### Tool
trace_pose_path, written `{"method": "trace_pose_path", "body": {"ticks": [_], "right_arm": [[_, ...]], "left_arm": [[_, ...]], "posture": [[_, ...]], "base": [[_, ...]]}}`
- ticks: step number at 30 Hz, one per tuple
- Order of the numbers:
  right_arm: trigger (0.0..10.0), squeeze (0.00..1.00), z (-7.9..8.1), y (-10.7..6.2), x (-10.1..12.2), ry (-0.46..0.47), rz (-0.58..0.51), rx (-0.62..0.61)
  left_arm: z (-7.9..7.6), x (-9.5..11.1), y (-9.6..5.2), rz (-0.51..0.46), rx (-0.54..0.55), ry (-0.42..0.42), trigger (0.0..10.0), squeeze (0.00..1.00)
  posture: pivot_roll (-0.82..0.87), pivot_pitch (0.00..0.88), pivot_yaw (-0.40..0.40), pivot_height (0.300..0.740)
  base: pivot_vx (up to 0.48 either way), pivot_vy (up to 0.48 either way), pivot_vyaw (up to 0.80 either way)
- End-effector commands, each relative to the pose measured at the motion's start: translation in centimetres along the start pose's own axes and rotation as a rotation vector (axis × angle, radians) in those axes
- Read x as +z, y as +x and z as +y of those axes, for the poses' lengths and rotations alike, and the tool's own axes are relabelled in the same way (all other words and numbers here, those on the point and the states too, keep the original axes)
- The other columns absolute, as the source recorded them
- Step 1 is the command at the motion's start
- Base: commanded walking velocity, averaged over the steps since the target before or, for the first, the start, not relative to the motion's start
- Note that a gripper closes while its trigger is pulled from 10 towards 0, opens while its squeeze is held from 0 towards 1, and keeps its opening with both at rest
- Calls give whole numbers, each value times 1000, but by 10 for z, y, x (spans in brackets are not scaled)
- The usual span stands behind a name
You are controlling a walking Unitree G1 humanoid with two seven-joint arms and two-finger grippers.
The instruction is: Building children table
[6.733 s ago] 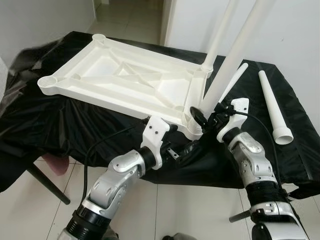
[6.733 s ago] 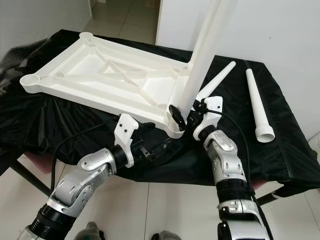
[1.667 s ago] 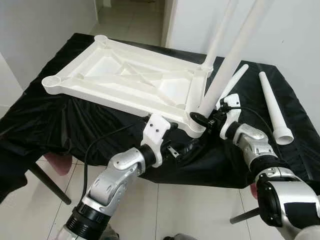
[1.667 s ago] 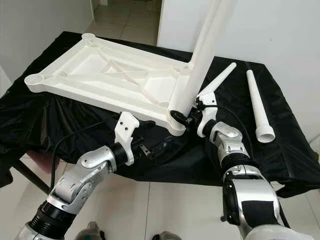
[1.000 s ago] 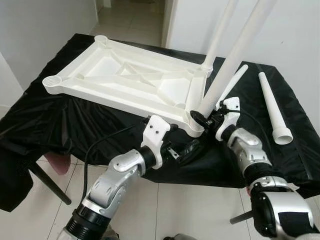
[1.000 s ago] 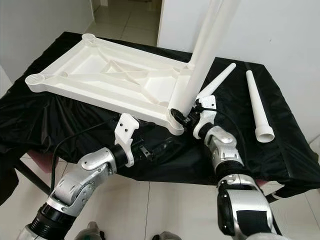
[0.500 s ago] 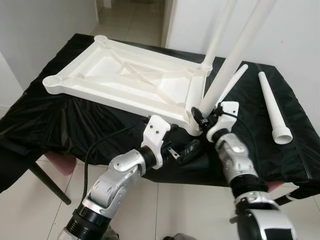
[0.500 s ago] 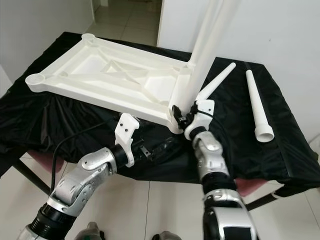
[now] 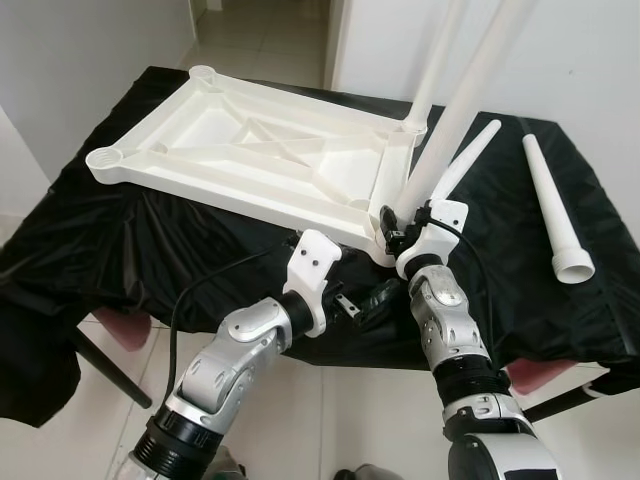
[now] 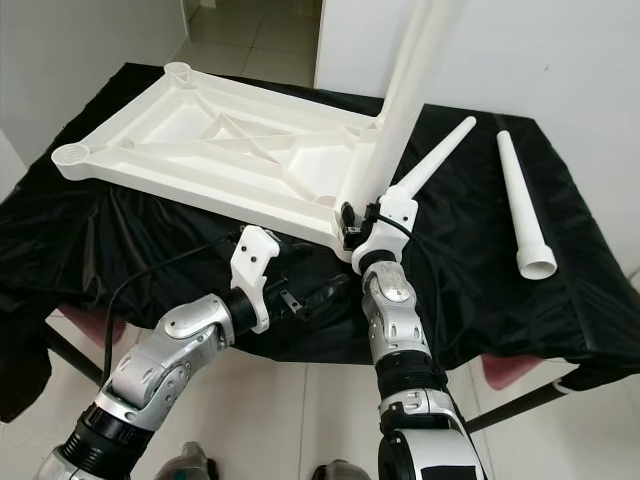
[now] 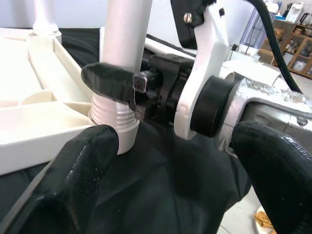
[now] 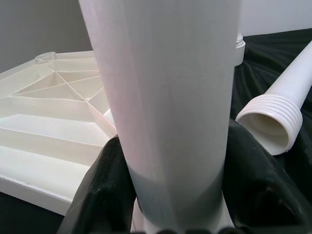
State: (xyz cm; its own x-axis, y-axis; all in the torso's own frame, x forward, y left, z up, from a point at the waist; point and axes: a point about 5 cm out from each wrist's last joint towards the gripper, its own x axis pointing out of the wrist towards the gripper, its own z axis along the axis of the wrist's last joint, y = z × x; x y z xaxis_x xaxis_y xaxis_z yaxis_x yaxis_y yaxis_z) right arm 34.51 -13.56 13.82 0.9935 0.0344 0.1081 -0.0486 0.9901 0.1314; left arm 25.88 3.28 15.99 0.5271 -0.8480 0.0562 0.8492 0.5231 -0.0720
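Tabletop: lying upside down on the black cloth, ribs up, near corner socket facing the robot.
Near leg: standing in that socket, long axis rising steeply and leaning a little to the right, threaded base just above the socket rim.
Far leg: already standing in the corner socket behind.
Loose legs: two lying on the cloth, right of the tabletop, well apart from the grippers.
Right gripper: clamping the near leg low down, one black finger on each side of the tube, right at the socket.
Right wrist view: showing the leg squeezed between both fingers, a loose leg's threaded mouth just beyond.
Left gripper: hovering spread wide, holding nothing, just in front of the tabletop edge, pointing up at the same corner.
Left wrist view: looking between its fingertips at the leg base and the right gripper's finger across it.
Key relation: leg directly inside the right gripper's grip, axis near upright, so turning about that axis; right arm nearer, left close by.
Step in hand: probably screwing the leg home; hard to say how much thread is left, the finger hiding part of it.
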Motion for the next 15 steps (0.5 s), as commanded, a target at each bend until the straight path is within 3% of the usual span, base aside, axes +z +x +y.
{"method": "trace_pose_path", "body": {"ticks": [1, 15], "right_arm": [[10000, 0, -4, -2, 3, 60, -15, -53], [10000, 0, -2, -8, -1, 31, -6, -130]], "left_arm": [[-3, -1, 0, 14, -75, -5, 10000, 0], [1, 2, -3, 22, -82, -10, 10000, 0]], "posture": [[28, 3, 17, 740], [23, 1, 32, 740]], "base": [[0, 0, 0], [0, 0, 0]]}}
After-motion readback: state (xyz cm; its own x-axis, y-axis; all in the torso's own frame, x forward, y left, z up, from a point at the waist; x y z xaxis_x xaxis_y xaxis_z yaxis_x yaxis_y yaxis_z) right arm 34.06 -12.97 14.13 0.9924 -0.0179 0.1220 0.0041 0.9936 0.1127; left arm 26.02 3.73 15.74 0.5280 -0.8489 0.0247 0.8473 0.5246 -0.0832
